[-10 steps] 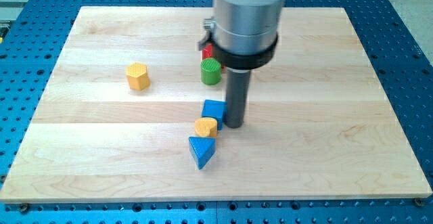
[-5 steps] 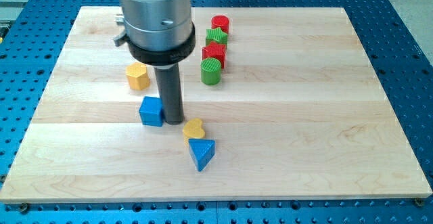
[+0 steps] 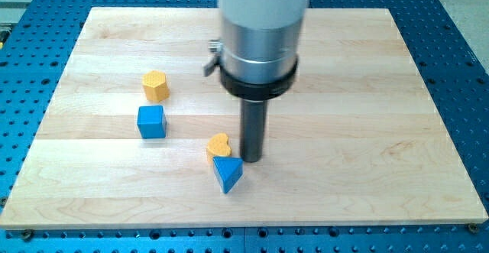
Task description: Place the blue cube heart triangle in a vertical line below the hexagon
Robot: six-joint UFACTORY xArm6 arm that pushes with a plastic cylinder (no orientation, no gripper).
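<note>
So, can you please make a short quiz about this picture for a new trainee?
1. True or false: the blue cube lies directly below the yellow hexagon.
2. Which block touches the blue triangle? A) blue cube B) yellow heart C) yellow hexagon
3. Fill in: my tip stands just to the view's ____ of the heart.

Key: 1 true; 2 B; 3 right.

Arm's a fat silver cylinder with a black ring around the bottom. A straight dark rod sticks out below, ending at my tip (image 3: 251,158).
</note>
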